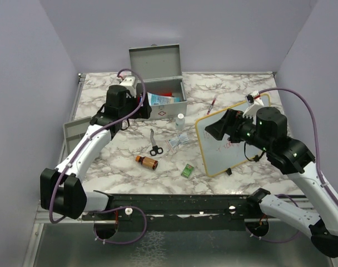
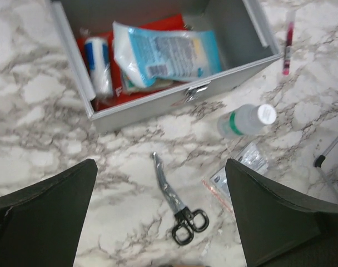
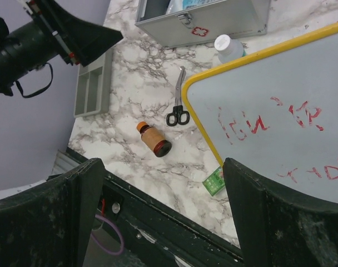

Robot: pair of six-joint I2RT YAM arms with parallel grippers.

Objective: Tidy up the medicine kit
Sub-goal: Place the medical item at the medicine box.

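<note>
The left pincer (image 2: pixel 160 161) and right pincer (image 3: pixel 163 161) are being held open, empty. Bare worktop (image 2: pixel 119 150) is being left between the left pincer and the medicine kit (image 2: pixel 158 108). An edge tray (image 3: pixel 94 89) is being shown by the right wrist view, not the left.

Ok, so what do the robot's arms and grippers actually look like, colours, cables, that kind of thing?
The left arm and right arm both have smooth white links between bulky black joints. A purple cable loops along each. The left gripper and right gripper have broad, matte black, wedge-shaped fingers; the right one's look scuffed and dusty. No lettering is readable.
</note>
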